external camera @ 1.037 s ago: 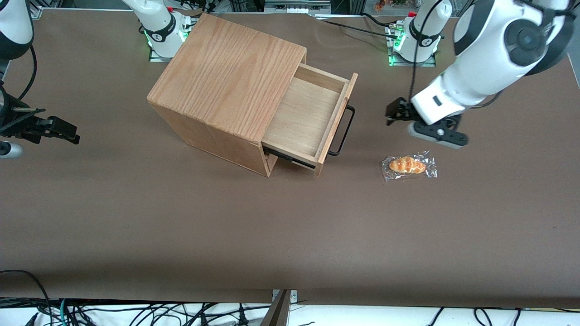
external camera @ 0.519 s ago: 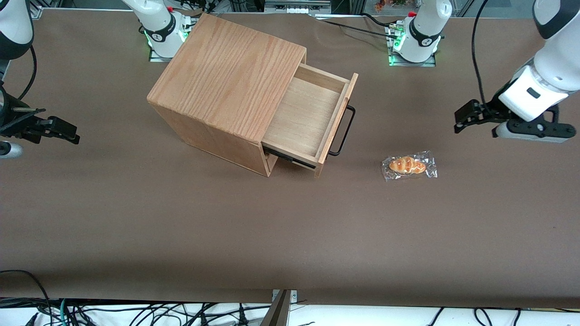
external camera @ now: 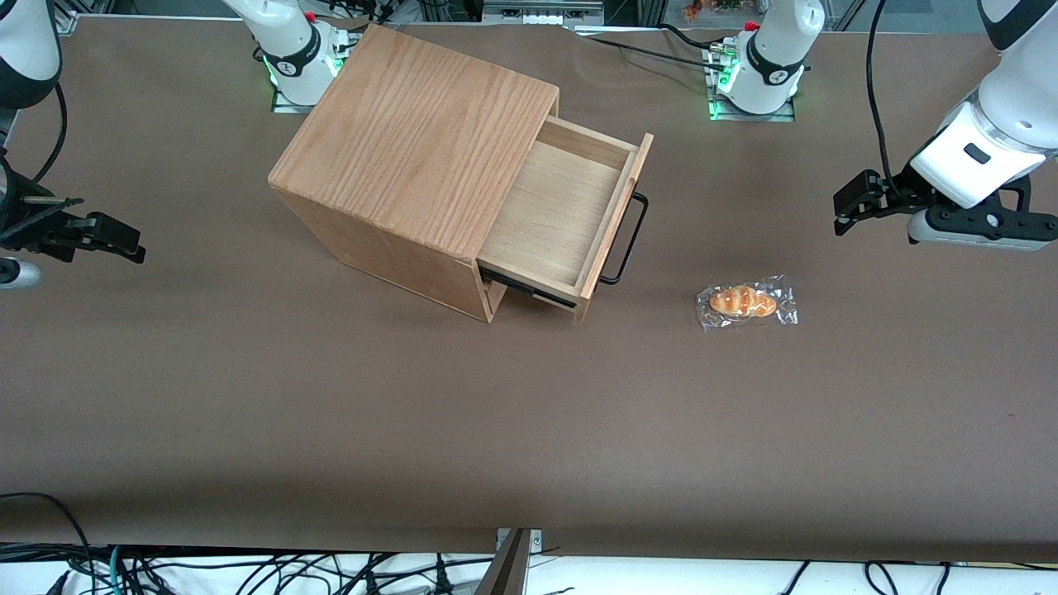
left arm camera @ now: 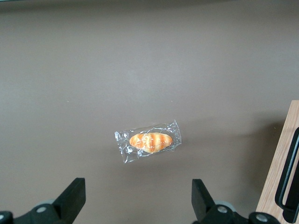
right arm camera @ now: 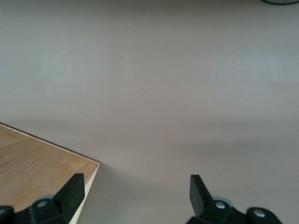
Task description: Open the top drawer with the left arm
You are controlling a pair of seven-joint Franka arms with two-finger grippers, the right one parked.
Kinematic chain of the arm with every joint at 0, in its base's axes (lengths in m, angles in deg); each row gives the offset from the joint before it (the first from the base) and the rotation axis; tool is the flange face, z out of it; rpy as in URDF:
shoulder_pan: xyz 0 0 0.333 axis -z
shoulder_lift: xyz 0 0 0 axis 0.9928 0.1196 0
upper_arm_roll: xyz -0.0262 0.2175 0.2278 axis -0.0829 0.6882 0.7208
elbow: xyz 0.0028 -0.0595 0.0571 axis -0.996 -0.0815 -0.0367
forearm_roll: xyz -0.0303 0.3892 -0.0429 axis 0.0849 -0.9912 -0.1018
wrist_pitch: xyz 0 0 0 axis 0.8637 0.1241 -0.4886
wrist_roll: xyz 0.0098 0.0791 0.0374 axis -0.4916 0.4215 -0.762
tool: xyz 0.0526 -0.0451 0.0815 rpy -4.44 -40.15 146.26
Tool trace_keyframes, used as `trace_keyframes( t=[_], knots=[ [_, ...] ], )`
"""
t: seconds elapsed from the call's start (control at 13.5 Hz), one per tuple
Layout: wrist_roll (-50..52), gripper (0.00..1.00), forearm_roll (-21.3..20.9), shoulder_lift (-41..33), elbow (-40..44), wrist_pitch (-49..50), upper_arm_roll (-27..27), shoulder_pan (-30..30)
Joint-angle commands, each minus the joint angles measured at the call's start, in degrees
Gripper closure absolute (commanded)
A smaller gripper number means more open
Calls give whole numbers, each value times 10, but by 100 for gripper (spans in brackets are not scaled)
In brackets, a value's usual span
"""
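Note:
The top drawer (external camera: 559,208) stands pulled well out of the oak cabinet (external camera: 413,140), showing its bare light-wood floor. A thin black bar handle (external camera: 626,240) runs along its front panel. The left arm's gripper (external camera: 853,202) hangs above the table toward the working arm's end, far from the handle. It is open with nothing between its fingers. In the left wrist view the gripper (left arm camera: 138,200) looks down on the brown table, with the drawer's front panel (left arm camera: 280,179) and the handle (left arm camera: 290,170) at the frame's edge.
A wrapped bread roll (external camera: 746,302) lies on the table between the drawer front and the gripper, nearer the front camera than both; the left wrist view also shows the roll (left arm camera: 150,141). Arm bases (external camera: 756,78) stand at the table's back edge. Cables hang below the table's front edge.
The left arm has swung away from the drawer handle toward the working arm's end of the table, then risen slightly. The drawer has stayed pulled out.

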Motion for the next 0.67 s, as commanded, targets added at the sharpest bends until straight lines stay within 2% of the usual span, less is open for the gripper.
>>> trace_keyframes(
  t=[0.0,0.59],
  knots=[
    [4,0,4,7,18,17,4,1],
    [12,0,2,3,25,74,5,2]
  ],
)
